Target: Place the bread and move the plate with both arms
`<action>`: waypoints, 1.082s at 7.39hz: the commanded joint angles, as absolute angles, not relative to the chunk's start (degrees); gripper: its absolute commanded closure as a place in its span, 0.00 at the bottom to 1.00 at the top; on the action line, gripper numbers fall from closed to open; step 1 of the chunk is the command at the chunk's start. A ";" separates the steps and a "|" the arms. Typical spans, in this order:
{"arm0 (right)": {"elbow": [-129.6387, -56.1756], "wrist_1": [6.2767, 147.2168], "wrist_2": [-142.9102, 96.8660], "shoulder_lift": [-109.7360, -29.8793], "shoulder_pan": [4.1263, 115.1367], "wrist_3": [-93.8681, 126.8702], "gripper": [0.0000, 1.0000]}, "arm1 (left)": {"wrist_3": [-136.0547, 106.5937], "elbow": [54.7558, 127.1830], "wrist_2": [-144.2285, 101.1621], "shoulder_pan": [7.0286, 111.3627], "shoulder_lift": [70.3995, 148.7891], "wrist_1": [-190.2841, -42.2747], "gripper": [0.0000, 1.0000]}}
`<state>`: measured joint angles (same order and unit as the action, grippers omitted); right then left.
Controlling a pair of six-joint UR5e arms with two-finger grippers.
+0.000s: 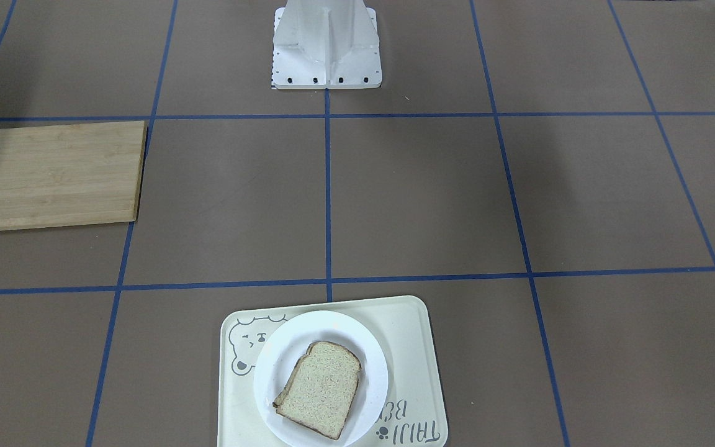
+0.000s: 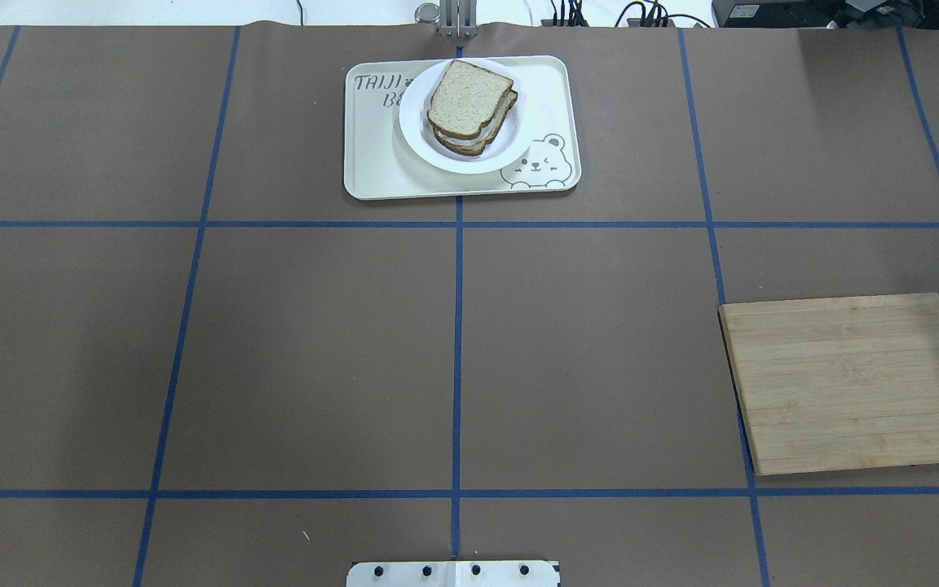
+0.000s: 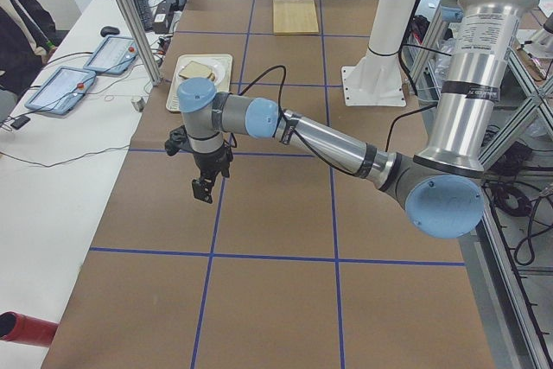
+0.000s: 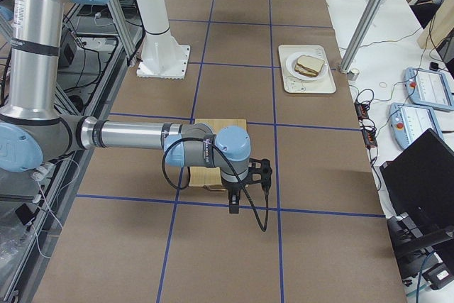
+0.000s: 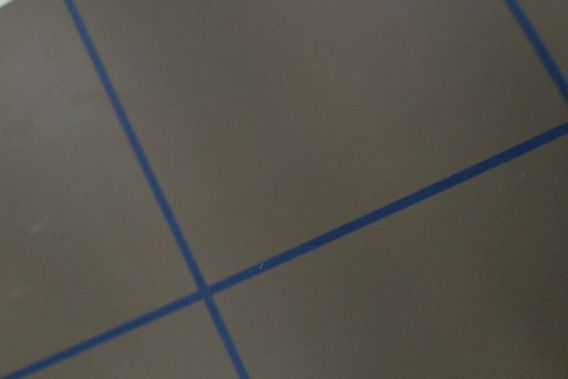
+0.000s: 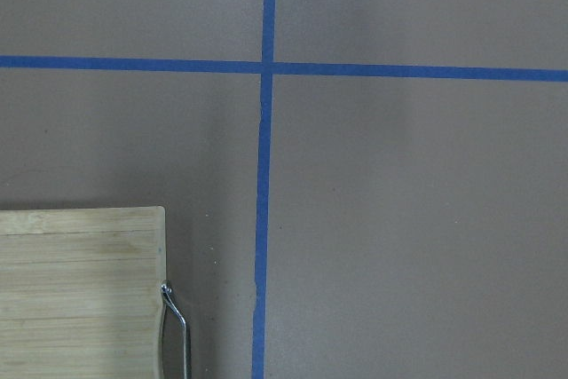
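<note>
The bread (image 2: 469, 96) lies as a stack of slices on the white plate (image 2: 416, 130), which sits on the cream bear-print tray (image 2: 372, 163) at the table's far middle. The front-facing view shows the top slice (image 1: 323, 397) on the plate (image 1: 270, 372). Neither gripper shows in the overhead or front-facing view. The left gripper (image 3: 204, 189) hangs over bare table far out on the robot's left, in the exterior left view only. The right gripper (image 4: 234, 204) hangs just past the cutting board's handle end, in the exterior right view only. The left one is open; I cannot tell whether the right one is open or shut.
A wooden cutting board (image 2: 853, 383) with a metal handle lies on the robot's right; its corner shows in the right wrist view (image 6: 80, 290). The white pedestal (image 1: 326, 49) stands at the robot's base. Blue tape lines grid the brown table.
</note>
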<state>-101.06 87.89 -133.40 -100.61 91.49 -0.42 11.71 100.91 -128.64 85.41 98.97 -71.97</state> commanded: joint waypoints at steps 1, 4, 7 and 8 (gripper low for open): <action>-101.07 87.89 -133.42 -100.55 91.49 -0.35 0.00 | 12.39 100.72 -129.29 90.25 91.70 -77.73 0.02; -101.25 87.89 -133.51 -100.55 91.49 -0.35 0.00 | 11.95 100.81 -132.36 90.35 89.74 -79.80 0.02; -101.25 87.89 -133.51 -100.55 91.49 -0.35 0.00 | 12.39 101.42 -132.36 90.18 89.39 -79.89 0.02; -101.25 87.80 -133.51 -100.63 91.49 -0.35 0.00 | 12.39 101.51 -132.36 90.18 89.38 -79.81 0.02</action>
<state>-101.29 87.85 -133.51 -100.56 91.50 -0.35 12.37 101.35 -132.31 90.20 89.44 -79.86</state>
